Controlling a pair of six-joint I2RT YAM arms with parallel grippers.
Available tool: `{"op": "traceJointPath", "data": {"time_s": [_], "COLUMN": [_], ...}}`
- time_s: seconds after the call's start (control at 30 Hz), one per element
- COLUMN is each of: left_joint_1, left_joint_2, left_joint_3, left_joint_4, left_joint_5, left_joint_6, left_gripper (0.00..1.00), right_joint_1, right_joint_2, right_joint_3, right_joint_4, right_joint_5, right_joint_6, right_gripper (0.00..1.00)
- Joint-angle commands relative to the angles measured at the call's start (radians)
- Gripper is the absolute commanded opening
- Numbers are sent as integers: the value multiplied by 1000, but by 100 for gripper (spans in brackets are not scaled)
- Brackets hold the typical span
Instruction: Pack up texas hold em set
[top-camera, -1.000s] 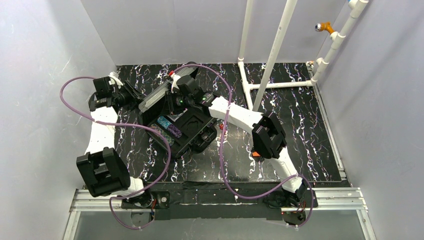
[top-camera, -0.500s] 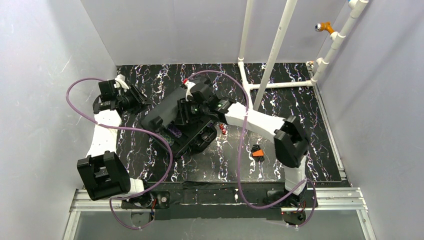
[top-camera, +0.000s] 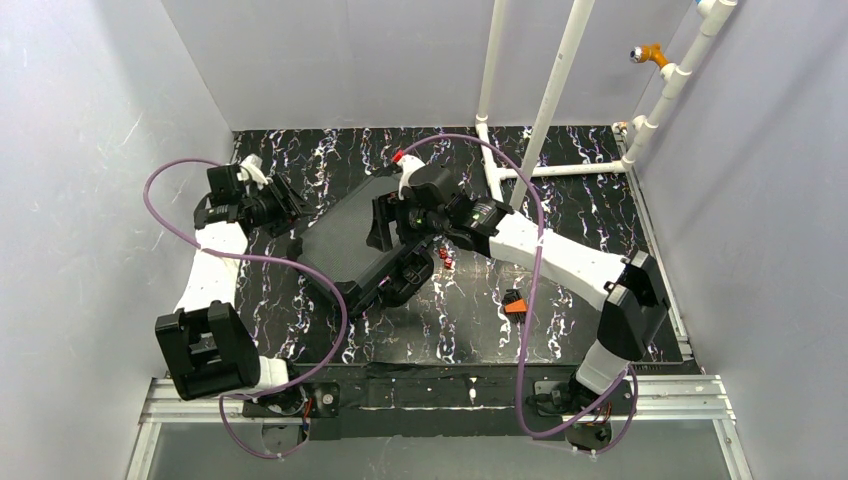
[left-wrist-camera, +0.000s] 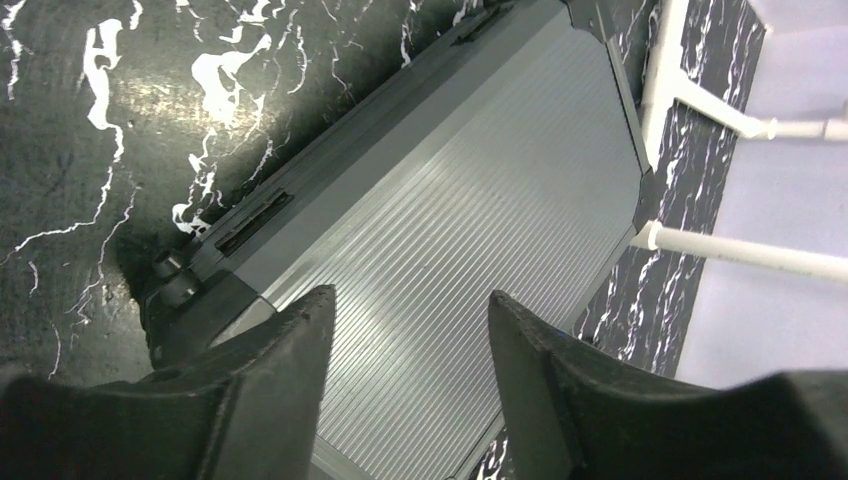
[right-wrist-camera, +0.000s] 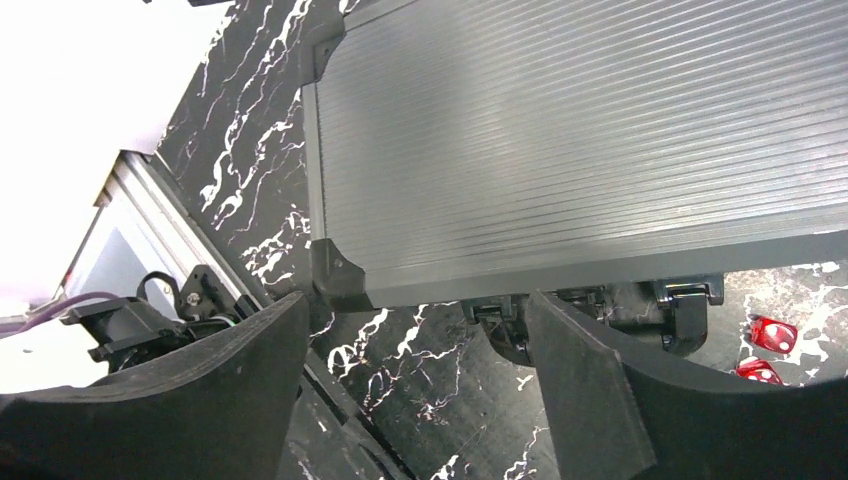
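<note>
top external: the black case lies on the counter left of centre, lid down, ribbed top showing. the left tool hangs by its far-left corner and the right tool over its right edge. two small red dice sit on the counter just beside the case, outside it. if they belong to the set, fastening the lid now would leave them behind.

left wrist: the left tool is released, with nothing between its fingers, above the lid near one long edge. a push this far off centre would probably skid the case rather than seat the lid.

right wrist: the right tool is spread wide and empty over the opposite edge, where latch hardware shows under the lid's rim. i cannot tell whether it is fastened. if not, the lid could gape and the contents spill once the case is lifted.
</note>
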Motion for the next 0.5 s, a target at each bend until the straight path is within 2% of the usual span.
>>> {"op": "traceJointPath", "data": {"time_s": [0.0, 0.17, 0.47], "left_joint_1": [-38, -89, -143], "left_joint_2": [-40, -71, -86], "left_joint_3": [-8, -9, -22], "left_joint_4": [-20, -35, -28], "left_joint_5": [22, -11, 30], "left_joint_6": [56, 98, 120], "left_gripper": [59, 71, 74], "right_joint_1": [-1, -1, -3], "right_joint_2": [-31, -47, -162], "right_joint_3": [-24, -50, -146], "right_joint_4": [-2, 11, 103], "right_joint_5": [50, 59, 132], "right_joint_6": [-29, -30, -43], "right_gripper": [90, 98, 98]}}
